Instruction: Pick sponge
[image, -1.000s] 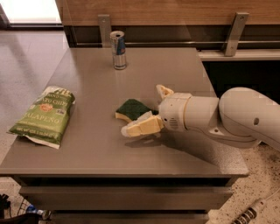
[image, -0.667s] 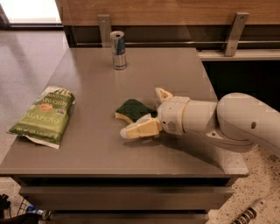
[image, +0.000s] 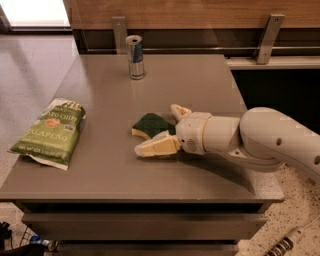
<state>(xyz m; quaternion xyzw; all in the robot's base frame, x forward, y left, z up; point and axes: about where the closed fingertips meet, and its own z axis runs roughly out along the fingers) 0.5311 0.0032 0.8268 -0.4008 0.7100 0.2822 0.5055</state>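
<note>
The sponge (image: 150, 124), dark green on top with a pale yellow base, lies flat near the middle of the grey table (image: 100, 165). My gripper (image: 159, 131) reaches in from the right at table height. Its cream-yellow fingers are spread open: one fingertip (image: 148, 148) lies in front of the sponge, the other (image: 178, 110) behind its right end. The sponge sits between them, partly covered by the white wrist. The fingers are not closed on it.
A light green chip bag (image: 49, 132) lies at the table's left edge. A slim blue and silver can (image: 135, 57) stands upright at the back. A wooden rail with metal brackets runs behind the table. The floor drops away on the left and right.
The gripper has shifted slightly left, closer around the sponge. The sponge, bag and can have not moved.
</note>
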